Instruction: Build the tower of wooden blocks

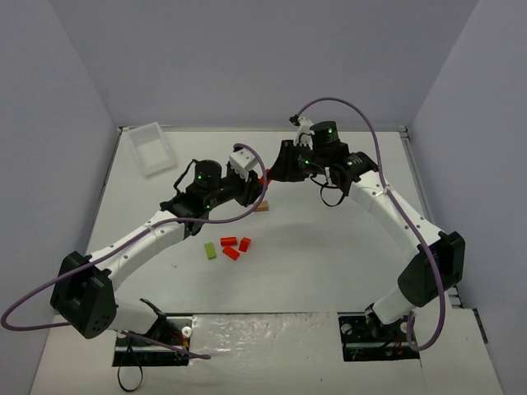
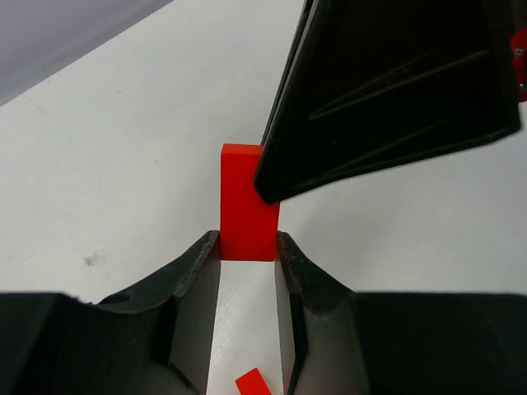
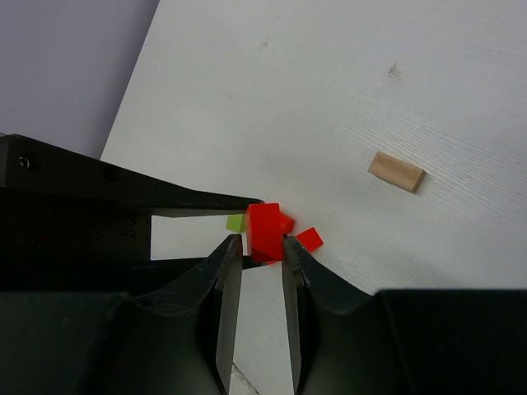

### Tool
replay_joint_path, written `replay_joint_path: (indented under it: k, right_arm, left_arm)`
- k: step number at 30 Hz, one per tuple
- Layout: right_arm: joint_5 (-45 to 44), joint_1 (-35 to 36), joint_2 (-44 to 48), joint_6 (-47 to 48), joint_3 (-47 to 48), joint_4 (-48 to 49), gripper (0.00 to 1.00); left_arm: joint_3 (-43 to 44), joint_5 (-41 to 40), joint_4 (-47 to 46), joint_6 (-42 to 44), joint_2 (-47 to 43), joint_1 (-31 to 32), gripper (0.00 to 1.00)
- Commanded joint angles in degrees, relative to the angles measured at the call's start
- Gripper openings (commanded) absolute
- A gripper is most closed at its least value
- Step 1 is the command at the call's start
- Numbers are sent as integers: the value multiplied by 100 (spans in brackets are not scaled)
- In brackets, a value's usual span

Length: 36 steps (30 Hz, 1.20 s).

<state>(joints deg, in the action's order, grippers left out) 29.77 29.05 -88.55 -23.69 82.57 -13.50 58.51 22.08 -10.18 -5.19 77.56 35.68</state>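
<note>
Nearest, a green block [image 1: 211, 250] and small red blocks [image 1: 231, 253] lie loose on the surface [image 1: 329, 247], close together and unstacked. At 1 o'clock from them a tan block [image 1: 262, 206] lies flat on its own. Just past it, at 12 o'clock, the two claws meet over the surface. The left claw [image 2: 247, 244] comes in from 9 o'clock, narrow, pinching the near end of a red bar [image 2: 247, 197]. The bar's long axis runs straight out along the line of its fingers, pointing away from the wrist. The right claw [image 3: 262, 247] comes in from 3 o'clock, also narrow, with its tips pressed on the same bar from the far end. Farthest, at 10 o'clock, a clear tray [image 1: 152, 148] sits in the back left corner.
</note>
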Motion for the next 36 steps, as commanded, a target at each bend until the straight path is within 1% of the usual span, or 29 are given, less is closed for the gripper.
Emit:
replay_joint_path:
  k: [1, 3, 4, 7, 10, 11, 12, 14, 16, 17, 19, 20, 22, 25, 27, 29, 31, 33, 36]
  right_arm:
    - [57, -13, 153, 90, 52, 427, 9]
    - [-20, -12, 211, 141, 31, 418, 0]
    - [-55, -6, 240, 170, 25, 418, 0]
    - [-199, 15, 334, 267, 0, 415, 0]
    - [-497, 88, 411, 372, -42, 409, 0]
    - [-638, 127, 431, 423, -68, 409, 0]
    - [-783, 174, 435, 466, -89, 405, 0]
    - [-1048, 264, 429, 573, -109, 407, 0]
    - [-1723, 504, 357, 655, -109, 409, 0]
    - [-1897, 578, 308, 692, -109, 409, 0]
    - [-2573, 850, 215, 762, -99, 411, 0]
    - [-2983, 1039, 124, 769, -93, 417, 0]
    - [-3604, 1292, -83, 696, -92, 446, 0]
    - [-4163, 1492, -419, 486, -125, 587, 0]
    - [-4517, 1613, -546, 386, -186, 737, 0]
    - [-4828, 1726, -665, 297, -263, 929, 0]
    - [-5031, 1777, -844, 196, -391, 1127, 0]
    - [-5160, 1796, -1037, 95, -423, 1233, 0]
    - [-5464, 1910, -1163, 58, -532, 1557, 0]
  left_arm:
    - [24, 118, -484, -34, -160, 62, 5]
    - [-8, 63, -484, -95, -154, 62, 13]
    - [-26, 28, -484, -141, -160, 62, 19]
    - [-69, -63, -482, -260, -182, 62, 46]
    - [-153, -298, -476, -365, -266, 62, 66]
    - [-211, -427, -476, -403, -323, 62, 75]
    - [-275, -580, -472, -451, -395, 62, 79]
    - [-446, -860, -454, -601, -603, 55, 84]
    - [-602, -1335, -196, -798, -846, 62, 88]
    - [-627, -1744, 121, -927, -999, 56, 90]
    - [-597, -2690, 659, -1203, -1300, 52, 92]
    - [-565, -3185, 1228, -1295, -1373, 45, 93]
    - [-440, -3844, 2218, -1574, -1635, 25, 94]
    - [-383, -4377, 3520, -2122, -2123, -125, 97]
    - [-493, -4533, 4086, -2445, -2473, -264, 97]
    - [-724, -4557, 4344, -2654, -2834, -412, 97]
    - [-999, -4530, 4531, -2926, -3134, -602, 97]
    - [-1315, -4395, 4613, -2991, -3410, -741, 97]
    - [-1515, -4336, 4711, -2941, -3622, -893, 97]
